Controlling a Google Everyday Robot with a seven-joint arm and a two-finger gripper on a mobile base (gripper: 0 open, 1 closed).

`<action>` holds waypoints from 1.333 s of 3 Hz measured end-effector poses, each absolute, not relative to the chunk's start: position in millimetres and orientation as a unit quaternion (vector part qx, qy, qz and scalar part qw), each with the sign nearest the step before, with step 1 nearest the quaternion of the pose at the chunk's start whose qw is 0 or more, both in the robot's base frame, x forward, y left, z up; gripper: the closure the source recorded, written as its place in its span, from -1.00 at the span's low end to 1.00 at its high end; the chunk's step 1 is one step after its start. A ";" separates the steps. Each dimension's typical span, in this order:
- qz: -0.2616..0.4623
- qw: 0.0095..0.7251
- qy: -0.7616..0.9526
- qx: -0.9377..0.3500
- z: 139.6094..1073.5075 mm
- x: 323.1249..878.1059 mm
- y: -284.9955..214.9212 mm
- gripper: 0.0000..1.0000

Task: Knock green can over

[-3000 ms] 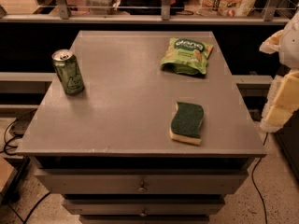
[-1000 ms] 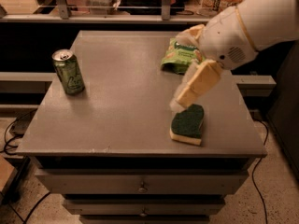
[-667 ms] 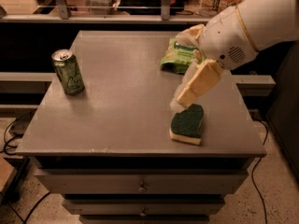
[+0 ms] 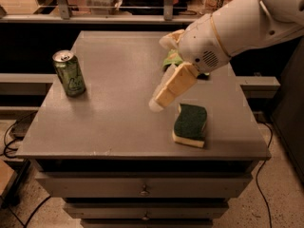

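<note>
camera view shows one scene, and everything below is placed against the sponge, which lies green side up near the front of the grey table. the green can stands upright well away from the sponge, across the table toward the picture's left edge and somewhat further back, with its silver top facing up. nothing touches it. the gripper hangs just beside the sponge on the can's side, slanting down toward the tabletop from the big white arm that reaches in above and behind the sponge. whether the gripper is spread or closed cannot be told from this angle, and it carries nothing that can be seen. a green snack bag peeks out behind the sponge, mostly hidden by the arm. judging by this layout, the step in hand is the approach: the can has not been reached, so the knock is not yet made. the next move seems to call for a low sideways sweep away from the sponge toward the can, meeting its side high enough to tip it rather than slide it.
</note>
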State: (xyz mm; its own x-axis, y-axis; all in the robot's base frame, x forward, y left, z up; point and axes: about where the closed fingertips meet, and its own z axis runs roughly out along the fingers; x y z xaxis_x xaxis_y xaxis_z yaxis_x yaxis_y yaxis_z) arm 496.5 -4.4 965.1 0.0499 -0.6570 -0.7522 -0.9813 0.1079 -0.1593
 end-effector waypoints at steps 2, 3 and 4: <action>0.287 0.382 0.602 -0.639 931.5 535.5 108.9 -1.00; 0.304 0.399 0.586 -0.636 921.3 552.8 149.4 -1.00; 0.336 0.432 0.571 -0.612 914.6 573.6 178.6 -1.00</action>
